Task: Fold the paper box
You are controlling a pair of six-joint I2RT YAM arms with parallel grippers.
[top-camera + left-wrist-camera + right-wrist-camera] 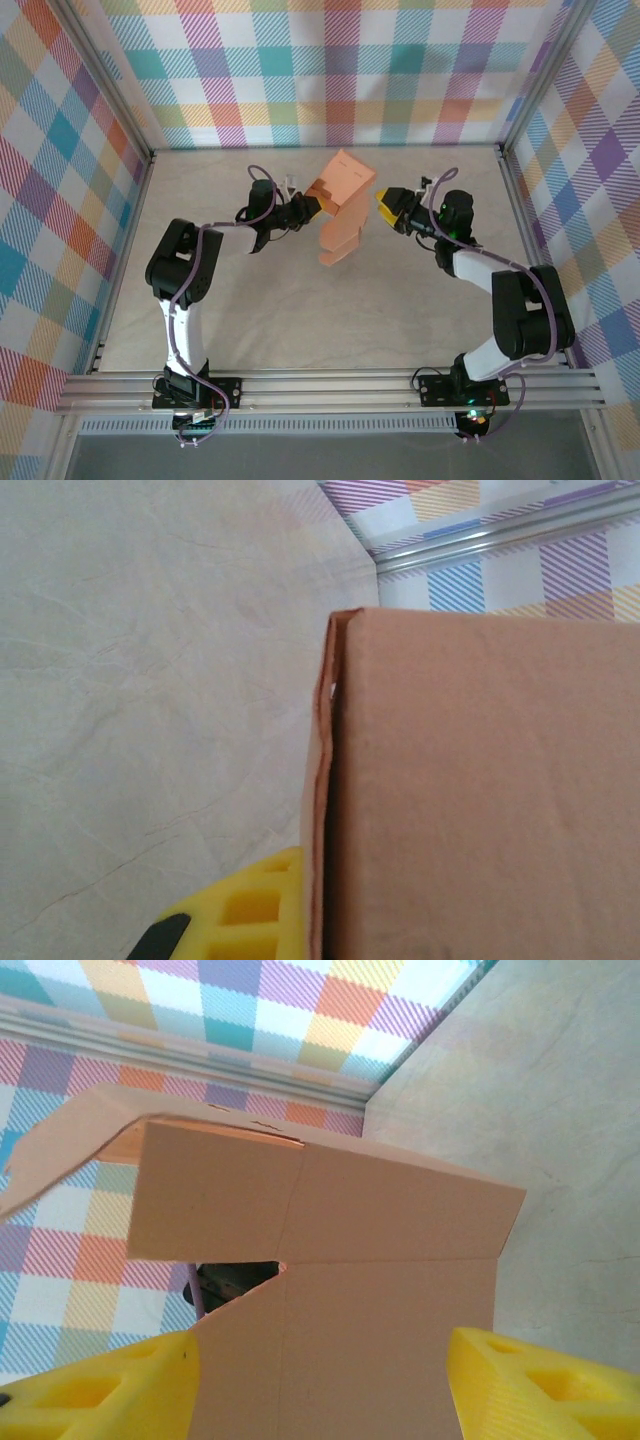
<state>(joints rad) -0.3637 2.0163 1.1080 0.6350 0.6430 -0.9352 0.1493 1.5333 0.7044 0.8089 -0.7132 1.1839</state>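
Observation:
The paper box (342, 205), salmon-orange card partly folded with loose flaps, is held up off the table between the two arms. My left gripper (314, 208) is shut on its left side. In the left wrist view one yellow finger (245, 905) presses against a doubled card edge of the paper box (480, 780), and the other finger is hidden behind the card. My right gripper (386, 204) is open just right of the box. In the right wrist view its yellow fingers (100, 1395) stand wide apart, with a creased panel of the paper box (380, 1260) right in front of them.
The pale marbled table (330, 310) is enclosed by plaid walls (330, 70) and aluminium frame posts (515, 190). A metal rail (330, 385) runs along the near edge by the arm bases. Through a gap in the card, a dark part of the left arm (235, 1280) shows.

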